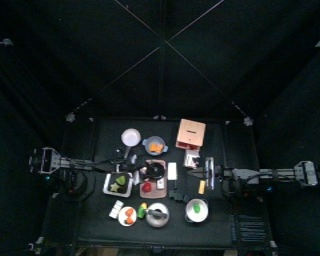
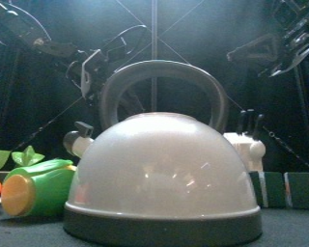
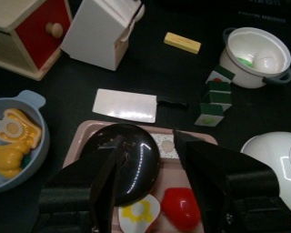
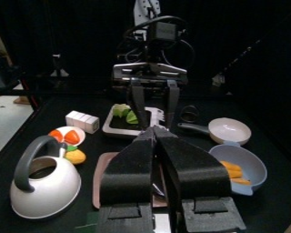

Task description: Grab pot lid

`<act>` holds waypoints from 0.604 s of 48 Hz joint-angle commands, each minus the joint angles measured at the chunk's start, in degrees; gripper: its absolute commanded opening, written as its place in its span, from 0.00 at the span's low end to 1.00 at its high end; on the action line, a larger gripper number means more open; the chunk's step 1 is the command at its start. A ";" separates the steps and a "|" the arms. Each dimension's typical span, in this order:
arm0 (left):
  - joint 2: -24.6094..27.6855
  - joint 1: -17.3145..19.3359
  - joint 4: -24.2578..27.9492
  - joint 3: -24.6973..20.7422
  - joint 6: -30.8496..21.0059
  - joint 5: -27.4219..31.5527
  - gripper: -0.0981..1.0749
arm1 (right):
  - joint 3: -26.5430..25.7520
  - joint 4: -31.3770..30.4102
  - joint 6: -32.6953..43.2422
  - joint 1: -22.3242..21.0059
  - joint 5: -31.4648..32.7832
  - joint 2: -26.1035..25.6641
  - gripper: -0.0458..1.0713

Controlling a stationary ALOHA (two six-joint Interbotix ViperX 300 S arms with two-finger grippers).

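Both grippers hover — left gripper [image 3: 145, 187] over black lid [image 3: 126, 164]

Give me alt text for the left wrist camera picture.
The left gripper hangs with open jaws over a pink tray holding a black pot lid and a red tomato. Around it lie a toy cleaver, a blue bowl, a white pot and a white kettle.

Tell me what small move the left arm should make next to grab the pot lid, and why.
Probably ease the left gripper straight down. Its jaws are open over the dark rounded piece on the pink tray, which looks like the lid, and nothing is gripped yet. Keep clear of the red food piece beside it. The right gripper hovers, shut, across the table.
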 commanded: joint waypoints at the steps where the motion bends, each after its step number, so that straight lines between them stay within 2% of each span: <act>1: -2.02 0.09 -0.26 0.44 0.09 -1.93 0.80 | -2.55 0.97 0.09 0.18 -0.53 2.20 0.06; 7: -3.69 0.44 -0.09 1.85 0.18 -3.78 0.80 | -5.62 2.90 0.09 0.26 -0.53 5.63 0.06; 15: -6.68 3.69 -0.26 4.04 0.18 -5.19 0.80 | -9.32 5.54 0.44 0.35 -0.53 11.69 0.06; 23: -9.14 7.03 -0.26 4.66 0.09 -5.54 0.80 | -14.68 14.50 3.52 1.32 0.18 17.67 0.06; 29: -10.46 9.58 -0.26 4.83 0.18 -5.98 0.80 | -18.81 19.60 6.06 1.14 4.31 21.01 0.07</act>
